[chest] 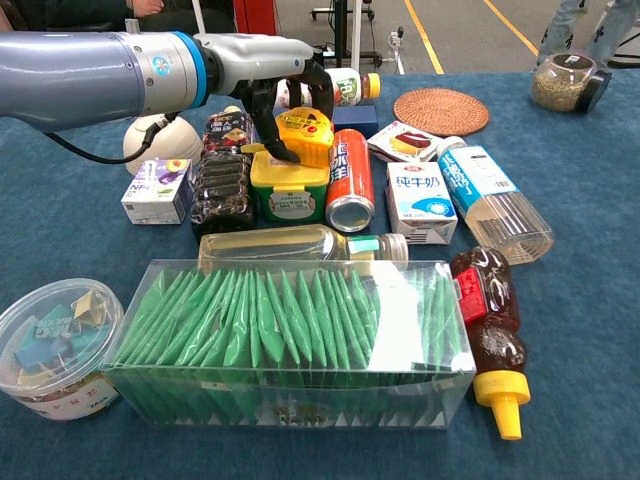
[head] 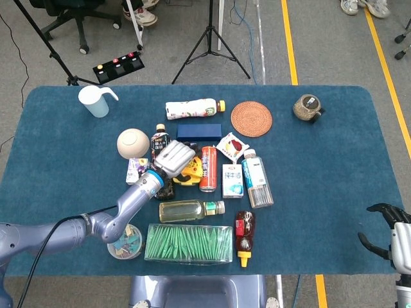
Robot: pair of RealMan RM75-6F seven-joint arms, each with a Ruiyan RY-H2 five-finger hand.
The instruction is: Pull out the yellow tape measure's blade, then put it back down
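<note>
The yellow tape measure (chest: 306,136) sits on top of a yellow-lidded green tub (chest: 291,192) in the middle of the cluster; in the head view the tape measure (head: 192,171) is mostly covered. My left hand (chest: 276,78) grips it from above, fingers curled over its top and far side, thumb against its left front. From the head camera the left hand (head: 171,156) lies over it. A short length of yellow blade sticks out to the left. My right hand (head: 388,235) hangs off the table's near right corner, fingers apart and holding nothing.
Tight against the tape measure stand a red can (chest: 349,180) on its right and a dark bottle (chest: 222,180) on its left. A milk carton (chest: 420,200), an oil bottle (chest: 300,243), a clear box of green packets (chest: 290,340) and a honey bottle (chest: 490,335) lie nearer.
</note>
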